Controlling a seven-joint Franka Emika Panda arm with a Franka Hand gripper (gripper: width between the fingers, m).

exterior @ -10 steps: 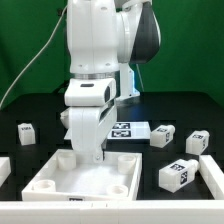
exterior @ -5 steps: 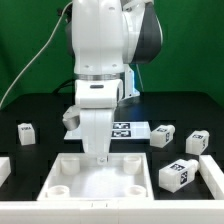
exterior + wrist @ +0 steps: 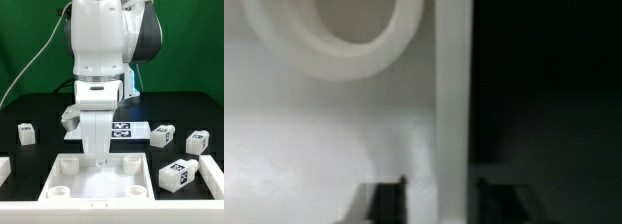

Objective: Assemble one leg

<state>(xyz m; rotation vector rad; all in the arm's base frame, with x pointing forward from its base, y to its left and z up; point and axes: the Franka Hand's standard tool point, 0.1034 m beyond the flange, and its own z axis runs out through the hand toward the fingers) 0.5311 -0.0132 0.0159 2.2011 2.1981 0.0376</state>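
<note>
My gripper [image 3: 98,154] is down at the far wall of the large white square tray-like piece [image 3: 62,186]. In the wrist view the two dark fingers [image 3: 388,205] stand on either side of that thin wall [image 3: 452,100], and the gripper [image 3: 443,206] is shut on it. A round corner hole [image 3: 349,45] of the piece shows beside the wall. Several small white legs with marker tags lie loose on the black table: one at the exterior view's left [image 3: 26,132], and three at its right [image 3: 163,134], [image 3: 196,141], [image 3: 179,174]. None is held.
The marker board [image 3: 126,130] lies behind the tray-like piece, partly hidden by the arm. White parts are cut off at the exterior view's left edge [image 3: 3,168] and right edge [image 3: 213,178]. A green wall stands behind.
The tray-like piece has slid toward the exterior view's right with the gripper on its far wall. Over the last half second nothing has visibly moved.
</note>
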